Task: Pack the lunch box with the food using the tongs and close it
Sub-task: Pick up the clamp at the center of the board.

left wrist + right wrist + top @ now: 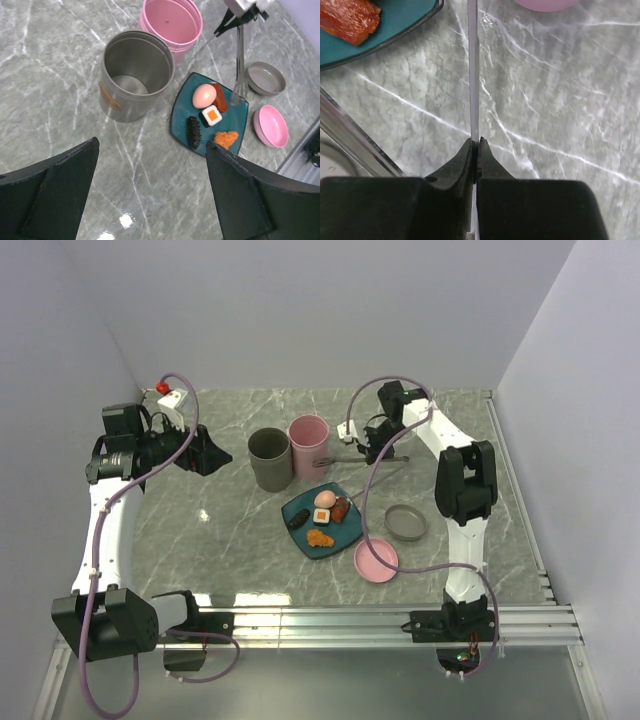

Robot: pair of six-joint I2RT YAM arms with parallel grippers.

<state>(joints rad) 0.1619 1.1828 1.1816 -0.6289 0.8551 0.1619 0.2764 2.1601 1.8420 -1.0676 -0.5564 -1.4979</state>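
Observation:
The food sits on a teal plate [346, 534] [238, 118]: a pale pink egg [203, 95], a red-brown sausage [220, 97] [349, 18], a white-and-orange block [213, 115], a dark brown piece [193, 131] and an orange nugget [226, 138]. The lunch box stands open as a grey can [269, 459] [134, 75] and a pink can [309, 445] [172, 24]. My right gripper [376, 442] [475, 143] is shut on the thin silver tongs [350, 461] [239, 65] [473, 70], just behind the plate. My left gripper [207, 453] [152, 145] hangs open over bare table, left of the cans.
A grey lid [406, 522] [266, 78] and a pink lid [376, 560] [271, 125] lie right of the plate, undersides up. A second silver strip [355, 137] crosses the right wrist view at lower left. Walls close in on the table at the back and on both sides.

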